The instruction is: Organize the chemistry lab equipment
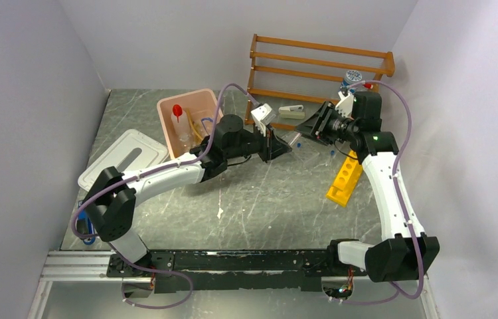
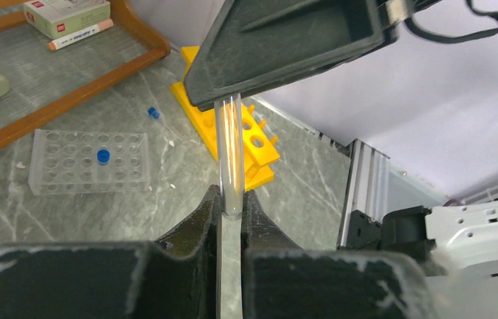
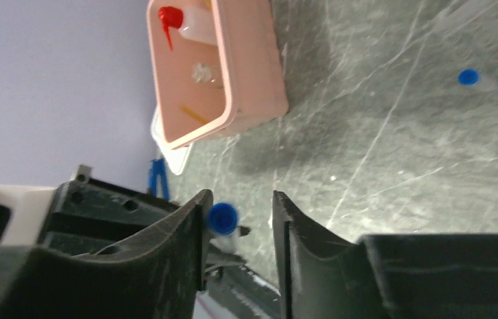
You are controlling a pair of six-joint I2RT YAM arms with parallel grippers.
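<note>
Nearest the arms' bases, the yellow holed rack [image 1: 344, 178] is lying on the counter [image 1: 253, 199] at the right, and its holes are looking empty. At the left, a white lid [image 1: 123, 158] is lying flat, off its tub. A bit farther, in the middle and up in the air, the 2 arms are meeting at 1 clear tube [image 2: 231, 153] with a blue cap [image 3: 222, 218]. The left jaws are pinching the tube's bottom end. The right jaws are standing spread around the capped end, with a gap on 1 side, so they are not gripping it. So the job is looking only partly done, because this tube is not sitting in any rack yet. A loose blue lid [image 1: 333, 151] and a clear holed tray [image 2: 90, 161] are lying on the counter nearby. Farther back, the pink tub [image 1: 165, 119] is already holding the red-capped clear wash bottle [image 1: 180, 126]. Farthest away, the wooden shelf [image 1: 319, 47] is standing by the wall, holding a few small things. The right arm [image 1: 386, 186] is hanging just beside the yellow rack, so it is probably crowding the tube's way there.
</note>
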